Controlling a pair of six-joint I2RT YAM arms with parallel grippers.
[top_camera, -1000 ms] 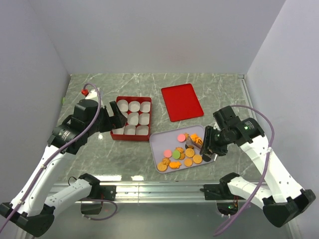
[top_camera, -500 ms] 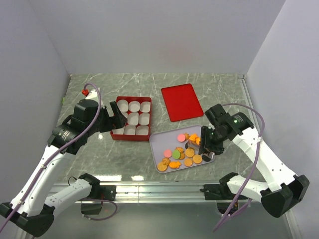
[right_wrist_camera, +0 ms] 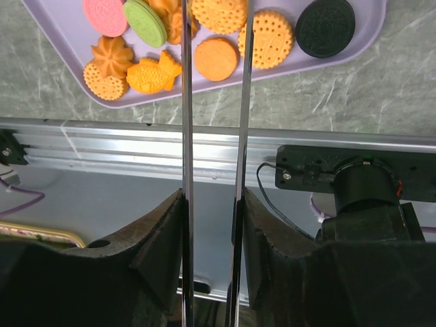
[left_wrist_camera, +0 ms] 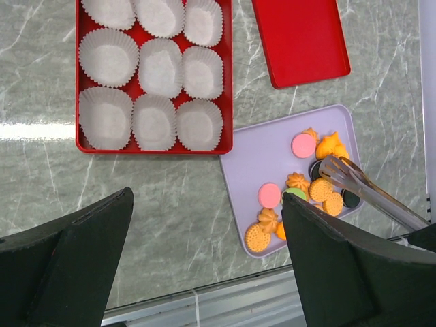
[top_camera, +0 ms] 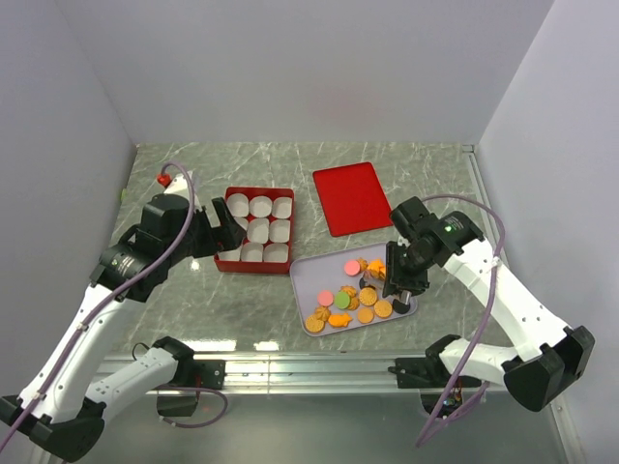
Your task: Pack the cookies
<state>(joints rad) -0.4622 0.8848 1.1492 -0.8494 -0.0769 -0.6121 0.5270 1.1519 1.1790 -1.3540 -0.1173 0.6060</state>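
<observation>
1. The left gripper (top_camera: 223,225) hangs over the grey-green marbled table (top_camera: 426,174) at the near left side of a red rectangular box (top_camera: 233,194). Its two black fingers (left_wrist_camera: 75,266) are spread wide, with nothing between them.
2. The right gripper (right_wrist_camera: 211,204) is pressed in on a pair of long metal tongs (right_wrist_camera: 185,136), one black finger against each thin blade. In the top view this gripper (top_camera: 397,282) sits over the right end of a pale lavender rectangular tray (top_camera: 308,272).
3. The cookies (top_camera: 353,295), small round biscuits that are mostly orange with a few pink, green and black, all lie in a loose heap on the lavender tray, toward its near and right side.
4. Seen from the left wrist, the tongs' tips (left_wrist_camera: 332,165) reach in among the orange and black cookies (left_wrist_camera: 298,181) at the tray's right. Whether they grip one cannot be told; the right wrist view cuts the tips off, with a golden cookie (right_wrist_camera: 218,10) between the blades.
5. The red box holds nine white fluted paper cups (left_wrist_camera: 158,68) in three rows. Its near right corner lies just beside the tray's far left corner.
6. A flat red rectangular lid (top_camera: 353,198) lies on the table beyond the tray, apart from the box.
</observation>
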